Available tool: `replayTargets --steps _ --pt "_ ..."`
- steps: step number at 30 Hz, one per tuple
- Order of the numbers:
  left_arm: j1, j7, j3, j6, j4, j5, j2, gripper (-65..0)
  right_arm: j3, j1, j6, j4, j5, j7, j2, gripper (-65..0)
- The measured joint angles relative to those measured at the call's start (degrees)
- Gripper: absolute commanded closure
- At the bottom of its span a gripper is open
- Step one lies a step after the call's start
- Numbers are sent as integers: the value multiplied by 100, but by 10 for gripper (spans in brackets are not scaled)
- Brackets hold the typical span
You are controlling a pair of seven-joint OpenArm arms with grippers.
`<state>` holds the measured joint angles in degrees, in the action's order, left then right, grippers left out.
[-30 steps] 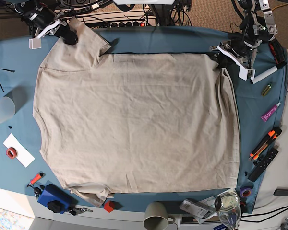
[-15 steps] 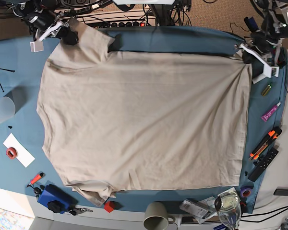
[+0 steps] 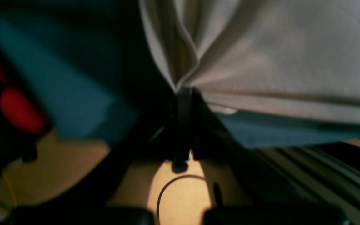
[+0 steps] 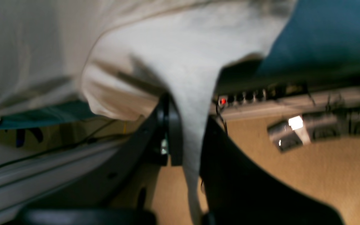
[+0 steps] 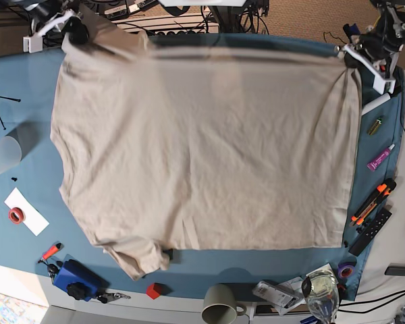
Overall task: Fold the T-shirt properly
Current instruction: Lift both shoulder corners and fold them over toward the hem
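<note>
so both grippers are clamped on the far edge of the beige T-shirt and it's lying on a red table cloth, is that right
Not quite: the table cloth is blue-teal, not red, as the base view shows. The rest holds: the left gripper and right gripper are both shut on the far edge of the T-shirt.

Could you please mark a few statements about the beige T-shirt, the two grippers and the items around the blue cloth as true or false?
1. The left gripper is shut on a corner of the large beige cotton T-shirt. True.
2. The right gripper hangs open above the shirt. False: it is shut on the shirt's fabric.
3. The T-shirt is folded in half. False: it lies spread out over the blue-teal table cloth.
4. A grey-green mug stands by the near table edge, off the shirt. True.
5. The roll of red tape rests on the shirt. False: it sits on a white paper slip beside the shirt.
</note>
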<state>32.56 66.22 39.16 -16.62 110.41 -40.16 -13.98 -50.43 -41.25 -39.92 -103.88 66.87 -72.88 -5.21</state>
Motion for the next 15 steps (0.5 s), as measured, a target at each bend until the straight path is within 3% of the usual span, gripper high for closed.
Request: replayTargets --steps 8,15 --pt "155 190 876 -15 7 -800 -2 0 -105 0 0 0 433 -127 -17 0" --pt "151 278 1056 -916 22 -1961 -2 0 -111 328 2 0 450 -127 -17 0"
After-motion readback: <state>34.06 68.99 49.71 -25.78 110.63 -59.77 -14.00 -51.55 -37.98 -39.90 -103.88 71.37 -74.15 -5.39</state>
